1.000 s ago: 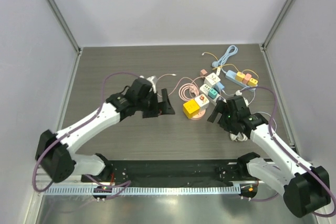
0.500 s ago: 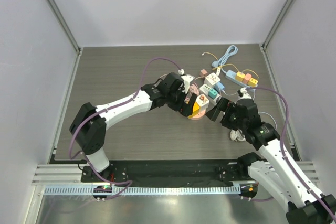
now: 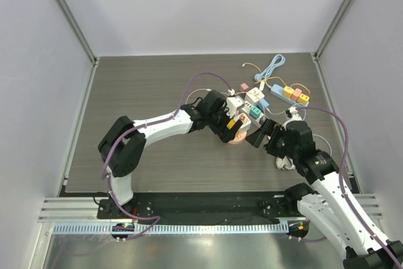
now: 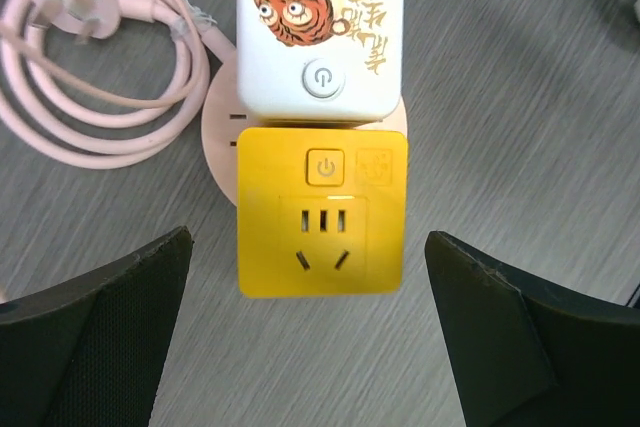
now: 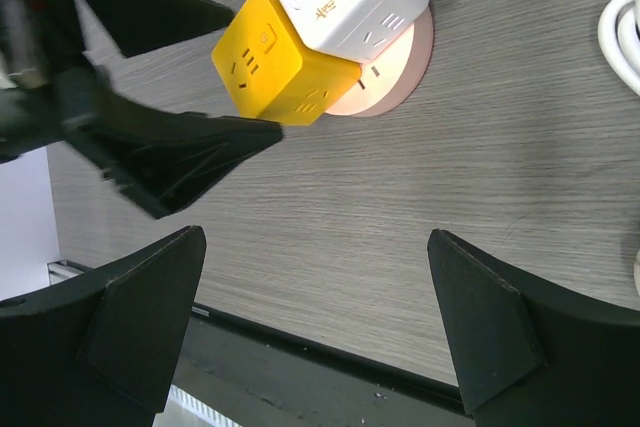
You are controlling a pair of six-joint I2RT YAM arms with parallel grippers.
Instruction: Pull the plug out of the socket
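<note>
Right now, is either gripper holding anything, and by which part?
Nothing is held. The left gripper is open, its fingers either side of the yellow cube, not touching; the right gripper is also open.

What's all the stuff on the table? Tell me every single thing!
yellow cube: one, yellow, mid-table on the round base
tiger cube: one, white, touching the yellow cube, same base
round base: one, pink, under both cubes
pink cable: one, coiled, beside the base
white cube: one, white, behind the base
teal cube: one, white and teal, next to the white cube
small cube: one, pink, farther back
power strip: one, blue with coloured blocks, back right
blue cable: one, light blue, back right
table: one, dark grey
left fingers: two, black, open, either side of the yellow cube
right fingers: two, black, open, near the base
</note>
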